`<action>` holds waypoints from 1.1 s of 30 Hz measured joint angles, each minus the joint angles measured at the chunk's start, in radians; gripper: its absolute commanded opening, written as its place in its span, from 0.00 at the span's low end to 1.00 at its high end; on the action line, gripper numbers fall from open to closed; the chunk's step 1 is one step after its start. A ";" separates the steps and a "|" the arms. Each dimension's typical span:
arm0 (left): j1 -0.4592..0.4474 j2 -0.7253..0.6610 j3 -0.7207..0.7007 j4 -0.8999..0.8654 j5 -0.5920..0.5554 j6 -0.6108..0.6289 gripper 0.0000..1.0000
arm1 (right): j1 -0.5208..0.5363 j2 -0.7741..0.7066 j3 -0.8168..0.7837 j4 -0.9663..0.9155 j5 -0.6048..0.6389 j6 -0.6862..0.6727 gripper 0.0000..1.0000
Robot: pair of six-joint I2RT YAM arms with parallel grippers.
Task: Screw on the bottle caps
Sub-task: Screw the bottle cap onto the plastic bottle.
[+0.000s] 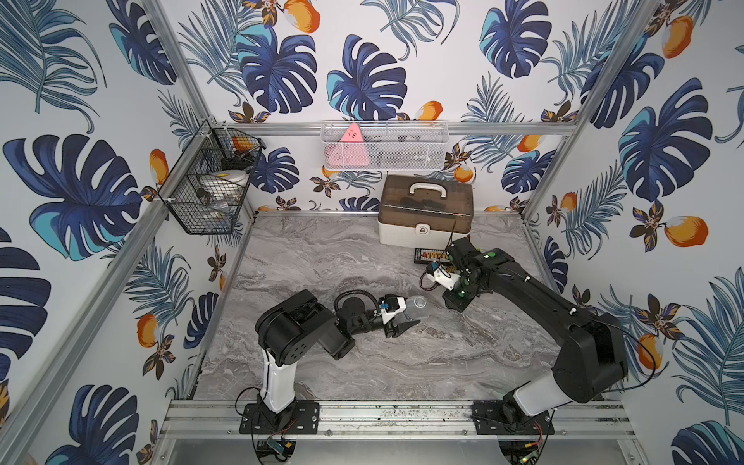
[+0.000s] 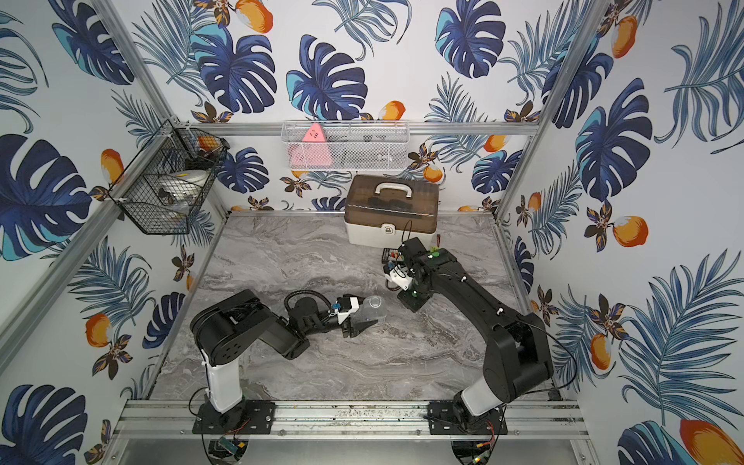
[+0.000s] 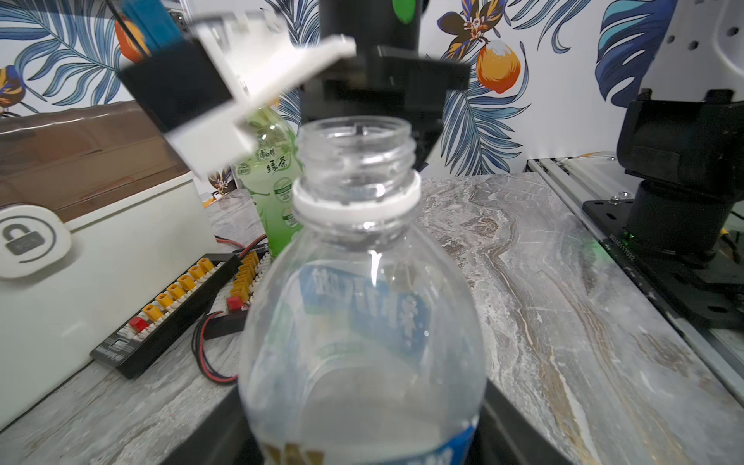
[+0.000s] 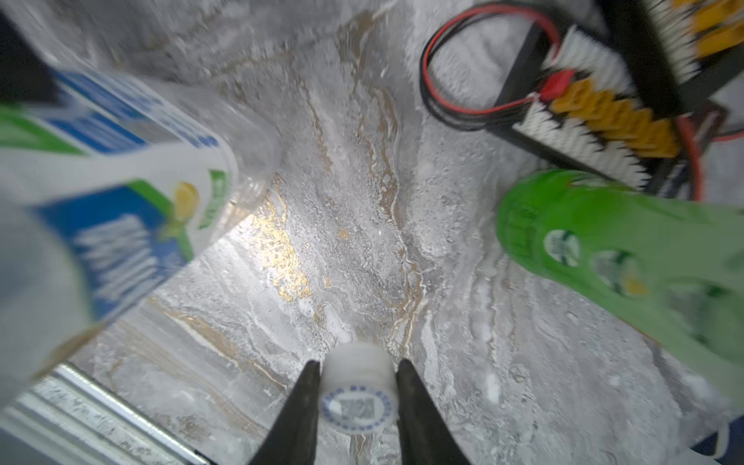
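My left gripper (image 3: 362,447) is shut on the clear bottle (image 3: 362,322), holding its lower body upright over the table; both top views show the bottle (image 1: 415,306) (image 2: 372,308) at the fingers. The bottle's threaded mouth (image 3: 356,131) is open, with a white ring below it. My right gripper (image 4: 358,382) is shut on the whitish cap (image 4: 358,392), its two black fingers pressing on either side, well above the marble. It points down just right of the clear bottle (image 4: 120,161). The green bottle (image 4: 604,249) (image 3: 273,181) stands beside it; its top is hidden.
A white box with a brown lid (image 1: 424,209) stands at the back. A black connector board (image 3: 177,306) (image 4: 604,120) with red and black wires lies in front of it, close to the green bottle. Wire baskets (image 1: 209,185) hang on the walls. An aluminium rail (image 1: 394,418) runs along the front.
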 measured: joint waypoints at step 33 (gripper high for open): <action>-0.052 0.066 0.023 0.088 0.015 -0.033 0.67 | 0.327 0.085 0.365 -0.311 -0.019 0.106 0.31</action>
